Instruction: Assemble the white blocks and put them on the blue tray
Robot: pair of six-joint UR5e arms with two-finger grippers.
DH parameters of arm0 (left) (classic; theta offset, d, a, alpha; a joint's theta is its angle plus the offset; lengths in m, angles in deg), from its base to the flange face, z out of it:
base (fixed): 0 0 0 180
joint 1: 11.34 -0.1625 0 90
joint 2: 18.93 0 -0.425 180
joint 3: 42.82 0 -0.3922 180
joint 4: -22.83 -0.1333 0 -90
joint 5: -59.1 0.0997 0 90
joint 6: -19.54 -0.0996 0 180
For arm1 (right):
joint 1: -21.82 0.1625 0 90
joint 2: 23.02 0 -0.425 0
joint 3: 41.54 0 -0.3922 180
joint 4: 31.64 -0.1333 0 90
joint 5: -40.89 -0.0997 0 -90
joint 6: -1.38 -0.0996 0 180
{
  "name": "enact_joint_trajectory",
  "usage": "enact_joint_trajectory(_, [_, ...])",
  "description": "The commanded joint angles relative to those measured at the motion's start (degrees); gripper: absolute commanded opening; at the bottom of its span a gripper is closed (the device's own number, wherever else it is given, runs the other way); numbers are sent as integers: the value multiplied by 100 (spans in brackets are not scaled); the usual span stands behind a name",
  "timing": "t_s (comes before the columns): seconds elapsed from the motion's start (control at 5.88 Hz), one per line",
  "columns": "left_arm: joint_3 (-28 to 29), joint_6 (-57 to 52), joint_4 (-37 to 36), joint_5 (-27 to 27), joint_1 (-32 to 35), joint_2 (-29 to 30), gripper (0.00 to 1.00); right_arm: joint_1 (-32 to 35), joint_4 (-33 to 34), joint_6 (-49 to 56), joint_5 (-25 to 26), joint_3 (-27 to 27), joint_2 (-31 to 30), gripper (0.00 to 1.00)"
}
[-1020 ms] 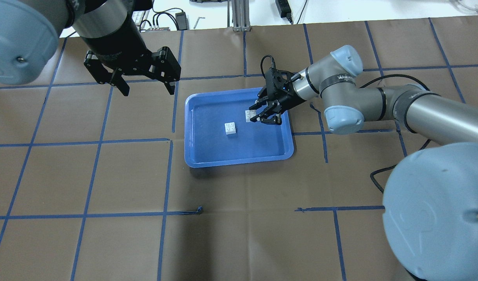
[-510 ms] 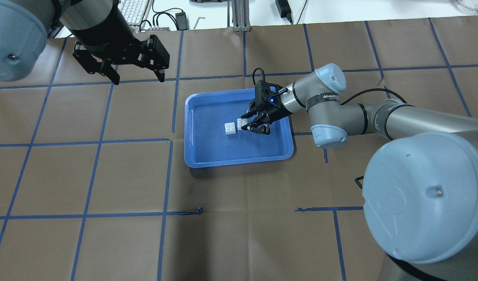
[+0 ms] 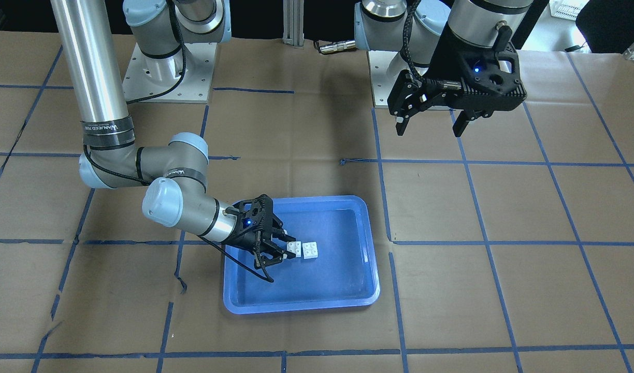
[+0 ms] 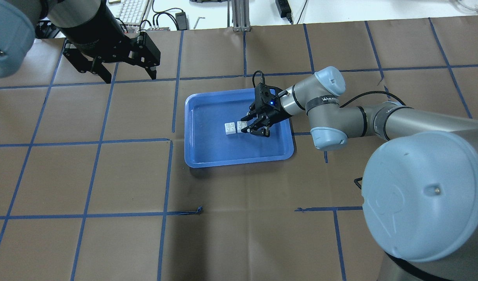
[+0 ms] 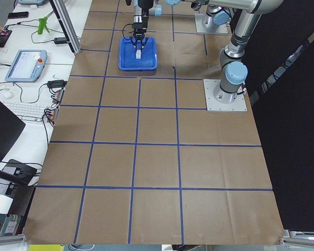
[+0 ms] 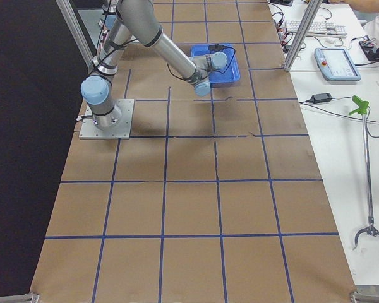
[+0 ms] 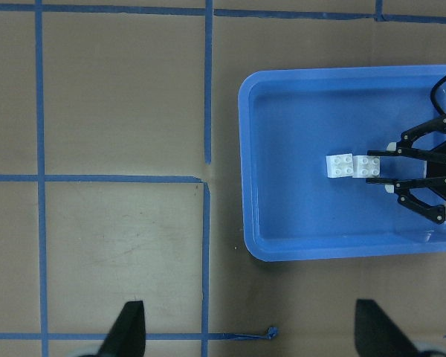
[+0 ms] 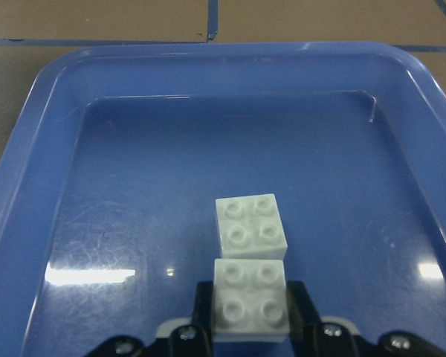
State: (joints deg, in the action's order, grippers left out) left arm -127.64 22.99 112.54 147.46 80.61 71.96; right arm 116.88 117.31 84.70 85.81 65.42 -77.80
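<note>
The blue tray (image 4: 223, 152) lies mid-table. Two white blocks sit side by side inside it. My right gripper (image 4: 247, 125) is shut on one white block (image 4: 242, 125), low over the tray floor. The other white block (image 4: 230, 128) lies loose right beside it, studs up, touching or nearly so. In the right wrist view the held block (image 8: 250, 297) sits between the fingers (image 8: 201, 312), with the loose block (image 8: 250, 225) just ahead. My left gripper (image 4: 131, 79) is open and empty, high over the table to the far left of the tray.
Brown paper with blue tape lines covers the table (image 4: 106, 175). The tray's raised rim (image 8: 52, 97) surrounds the blocks. A keyboard and cables (image 4: 161, 19) lie beyond the table's far edge.
My right gripper has lowered its white block and moved it slightly leftward until it sits against the loose block. My left gripper has drawn back toward the far left.
</note>
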Motion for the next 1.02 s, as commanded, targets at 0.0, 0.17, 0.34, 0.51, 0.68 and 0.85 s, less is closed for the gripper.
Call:
enact_joint_trajectory(0.0, [-9,15,-15,6,-1,-10,100,4,-7,-9,-9,0,-6,35])
enact_joint_trajectory(0.17, [-9,15,-15,6,-1,-10,100,4,-7,-43,-9,9,-6,34])
enact_joint_trajectory(0.34, [-9,24,-15,-3,-1,-10,100,4,158,-305,-9,9,3,34])
enact_joint_trajectory(0.51, [-9,24,-15,-3,-1,-19,100,4,177,-342,-9,18,3,34])
enact_joint_trajectory(0.68, [-9,24,-15,-29,-10,-10,100,13,178,-351,-9,18,-6,34])
enact_joint_trajectory(0.85, [-9,15,-15,-29,-2,-10,100,13,178,-351,-9,18,3,34])
